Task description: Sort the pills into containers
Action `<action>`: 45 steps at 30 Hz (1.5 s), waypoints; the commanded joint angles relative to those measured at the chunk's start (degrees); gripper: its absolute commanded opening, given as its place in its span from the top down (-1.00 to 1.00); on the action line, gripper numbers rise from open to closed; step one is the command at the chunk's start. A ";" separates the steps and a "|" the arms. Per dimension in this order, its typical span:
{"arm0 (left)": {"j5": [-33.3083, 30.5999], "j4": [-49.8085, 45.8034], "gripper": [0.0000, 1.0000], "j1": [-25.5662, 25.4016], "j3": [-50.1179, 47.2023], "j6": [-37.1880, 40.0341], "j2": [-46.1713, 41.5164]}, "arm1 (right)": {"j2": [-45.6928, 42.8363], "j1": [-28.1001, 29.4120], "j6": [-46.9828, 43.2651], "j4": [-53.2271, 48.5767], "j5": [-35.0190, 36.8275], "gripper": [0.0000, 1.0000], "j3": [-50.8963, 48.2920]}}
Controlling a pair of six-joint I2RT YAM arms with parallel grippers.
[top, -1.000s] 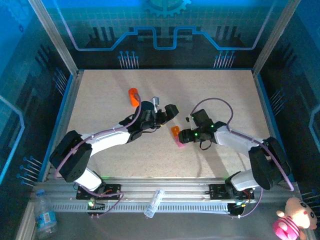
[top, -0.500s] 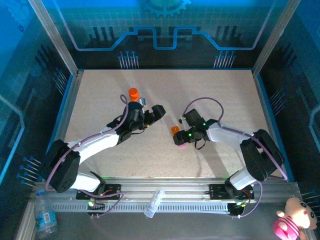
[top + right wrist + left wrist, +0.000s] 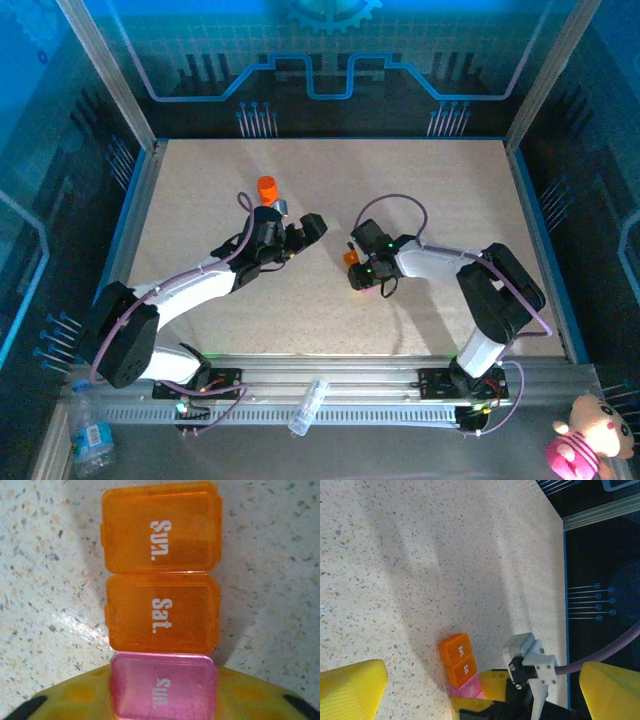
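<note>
Orange-pink containers (image 3: 162,600) clamped by right hand (image 3: 357,272); left hand (image 3: 311,228) wide apart.

"Sun." on end orange lid (image 3: 161,527) of the containers (image 3: 161,605), "Sat." on next orange lid (image 3: 162,612), "Sun." on pink lid (image 3: 163,685)

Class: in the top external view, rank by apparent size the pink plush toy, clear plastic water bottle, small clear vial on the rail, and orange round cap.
1. pink plush toy
2. clear plastic water bottle (both cut by the frame edge, so close)
3. small clear vial
4. orange round cap
</note>
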 commanded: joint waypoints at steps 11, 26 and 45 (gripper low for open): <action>5.93 1.37 -0.98 0.33 -1.56 -9.02 -4.98 | -15.35 0.80 2.39 -0.09 -11.48 0.47 0.37; 6.41 2.24 -0.98 -4.02 2.19 -11.64 -9.29 | -19.84 1.24 7.24 -0.37 -16.12 0.47 3.87; 6.77 6.09 -0.98 -5.53 4.18 -12.91 -5.58 | -17.26 3.64 8.42 1.31 -16.20 0.47 5.21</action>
